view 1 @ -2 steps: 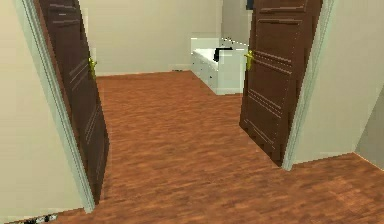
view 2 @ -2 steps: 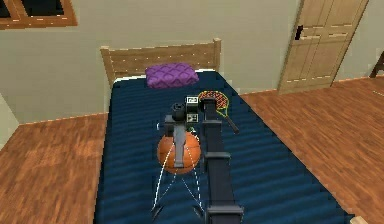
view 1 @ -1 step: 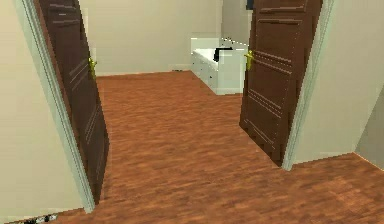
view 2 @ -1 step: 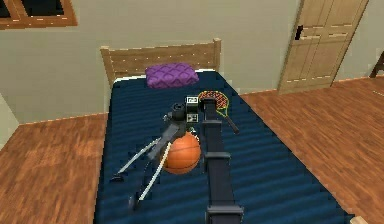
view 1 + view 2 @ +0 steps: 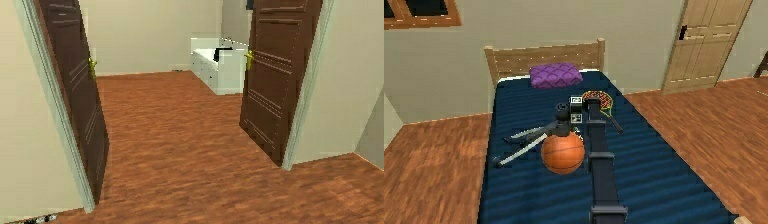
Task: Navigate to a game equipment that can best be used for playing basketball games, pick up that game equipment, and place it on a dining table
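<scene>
Basketball [image 5: 564, 153]: orange, lying on the blue bed [image 5: 654, 170], lower middle of the frame, just left of the dark arm [image 5: 606, 185].
Hand [image 5: 512, 147]: upper left of the ball, over the bed; it grasps nothing.
Racket [image 5: 599, 103]: on the bed, lower right of the purple pillow [image 5: 556, 75].
</scene>
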### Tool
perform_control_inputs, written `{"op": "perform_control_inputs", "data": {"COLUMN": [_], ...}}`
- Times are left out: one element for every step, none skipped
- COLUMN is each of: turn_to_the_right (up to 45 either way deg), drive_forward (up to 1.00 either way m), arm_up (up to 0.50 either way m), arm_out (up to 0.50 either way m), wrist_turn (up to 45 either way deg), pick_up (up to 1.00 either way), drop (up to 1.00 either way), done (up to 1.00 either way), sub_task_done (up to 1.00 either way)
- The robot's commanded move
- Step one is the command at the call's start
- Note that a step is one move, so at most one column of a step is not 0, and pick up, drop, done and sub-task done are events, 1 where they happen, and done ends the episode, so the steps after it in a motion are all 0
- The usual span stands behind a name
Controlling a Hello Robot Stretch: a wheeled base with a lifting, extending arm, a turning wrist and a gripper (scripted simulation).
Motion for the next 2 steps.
{"op": "perform_control_inputs", "data": {"turn_to_the_right": [0.0, 0.0], "drive_forward": [0.00, 0.00], "arm_up": [0.00, 0.00], "arm_out": [0.00, 0.00], "wrist_turn": [45.0, 33.0], "pick_up": [0.00, 0.00], "drop": [0.00, 0.00], "done": [0.00, 0.00], "sub_task_done": [0.00, 0.00]}}
